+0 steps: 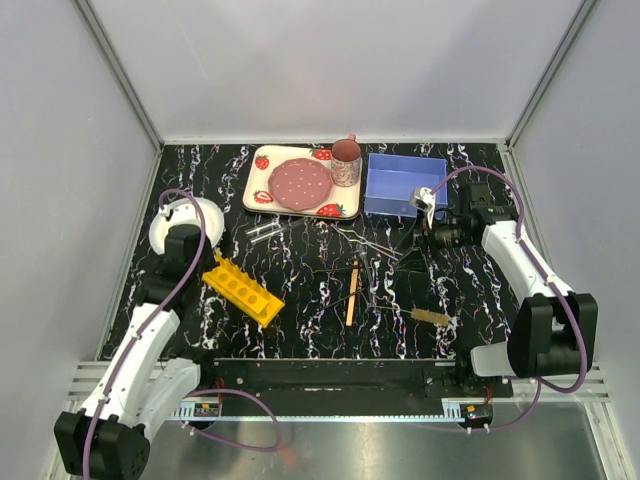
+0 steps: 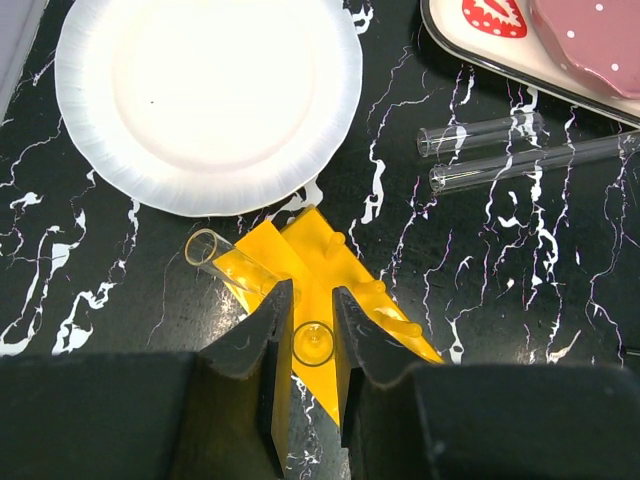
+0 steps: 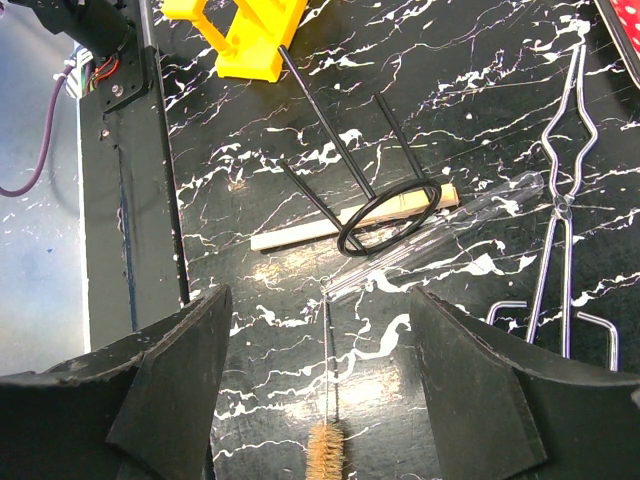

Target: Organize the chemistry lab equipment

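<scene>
The yellow rack (image 1: 242,290) lies at the left; it also shows in the left wrist view (image 2: 320,250). My left gripper (image 2: 312,295) is shut on a clear glass tube (image 2: 313,343) standing in a rack hole. A second tube (image 2: 215,255) leans in the rack. Two more tubes (image 2: 480,135) lie on the table beside it. My right gripper (image 3: 315,300) is open and empty above the tan-bristled brush (image 3: 327,450). The wooden stick (image 3: 300,232), a black wire ring stand (image 3: 385,215), another tube (image 3: 440,235) and the wire tongs (image 3: 565,200) lie just beyond it.
A round white plate (image 2: 90,150) sits just behind the rack at the far left. The strawberry-print tray (image 1: 262,185) with a pink plate and cup (image 1: 346,160) stands at the back. A blue box (image 1: 400,185) stands beside it, close to my right gripper (image 1: 425,235).
</scene>
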